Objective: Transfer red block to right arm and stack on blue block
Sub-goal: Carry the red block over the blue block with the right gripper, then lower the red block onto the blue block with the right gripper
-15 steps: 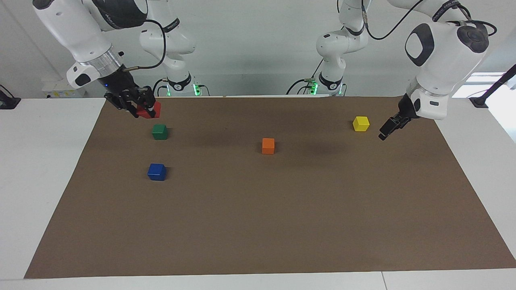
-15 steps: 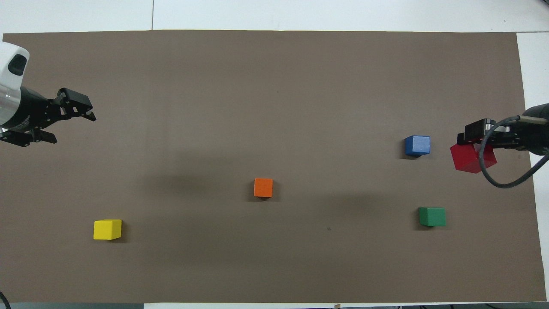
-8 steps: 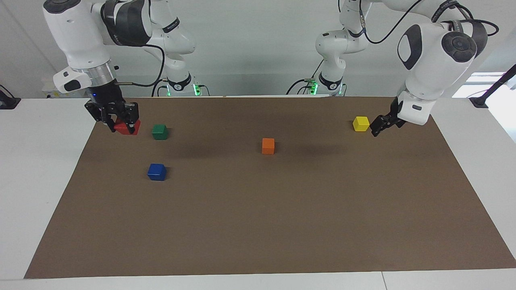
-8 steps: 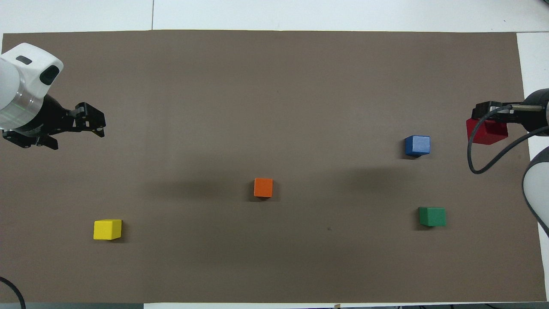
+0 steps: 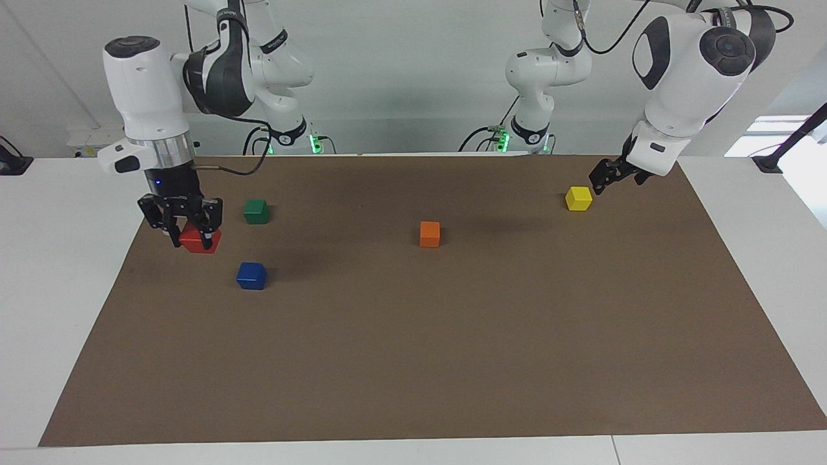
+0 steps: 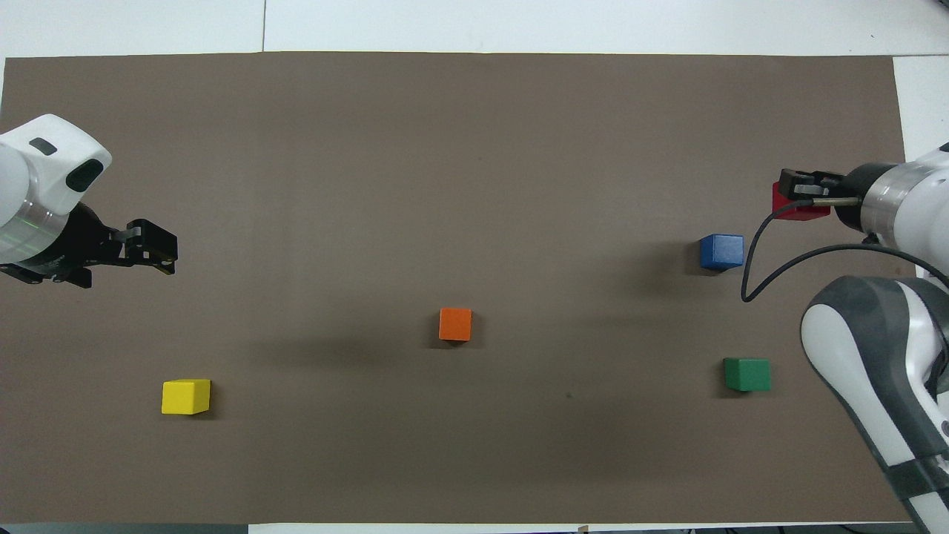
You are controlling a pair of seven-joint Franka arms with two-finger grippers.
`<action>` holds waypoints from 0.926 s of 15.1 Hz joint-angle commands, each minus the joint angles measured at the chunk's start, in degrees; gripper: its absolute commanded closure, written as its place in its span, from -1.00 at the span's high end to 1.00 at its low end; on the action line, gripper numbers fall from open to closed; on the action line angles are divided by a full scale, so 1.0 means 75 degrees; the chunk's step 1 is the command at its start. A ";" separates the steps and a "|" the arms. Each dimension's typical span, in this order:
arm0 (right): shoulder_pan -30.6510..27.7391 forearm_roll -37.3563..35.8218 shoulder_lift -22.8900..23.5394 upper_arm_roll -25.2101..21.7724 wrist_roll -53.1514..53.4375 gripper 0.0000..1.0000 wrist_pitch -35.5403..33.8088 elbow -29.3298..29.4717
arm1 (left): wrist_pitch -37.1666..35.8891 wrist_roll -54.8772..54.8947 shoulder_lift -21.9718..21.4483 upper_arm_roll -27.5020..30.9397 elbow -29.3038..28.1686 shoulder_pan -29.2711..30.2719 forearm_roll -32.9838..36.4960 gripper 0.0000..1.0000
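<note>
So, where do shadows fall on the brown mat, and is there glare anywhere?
Facing view: soft, broad shadows lie on the brown mat beside the blue block and the orange block; a bright patch glares off the table at the left arm's end. Overhead view: the same faint shadows, a thin dark edge under each cube, no glare on the mat.

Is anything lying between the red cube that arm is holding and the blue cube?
Nothing on the mat: in the overhead view only bare brown mat and the arm's black cable separate the red cube from the blue cube.
</note>
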 commanded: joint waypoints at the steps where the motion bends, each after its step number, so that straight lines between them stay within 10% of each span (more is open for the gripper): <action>1: -0.0106 -0.0146 -0.0217 0.0085 -0.0007 -1.00 0.0936 -0.0751 | 0.0221 0.0052 -0.0187 0.0169 -0.0255 -0.0213 0.0118 1.00; 14: -0.0059 -0.0135 0.0087 0.0109 0.0766 -1.00 0.1478 -0.1562 | 0.0291 0.0052 0.0235 0.0193 0.0307 -0.0201 -0.0409 1.00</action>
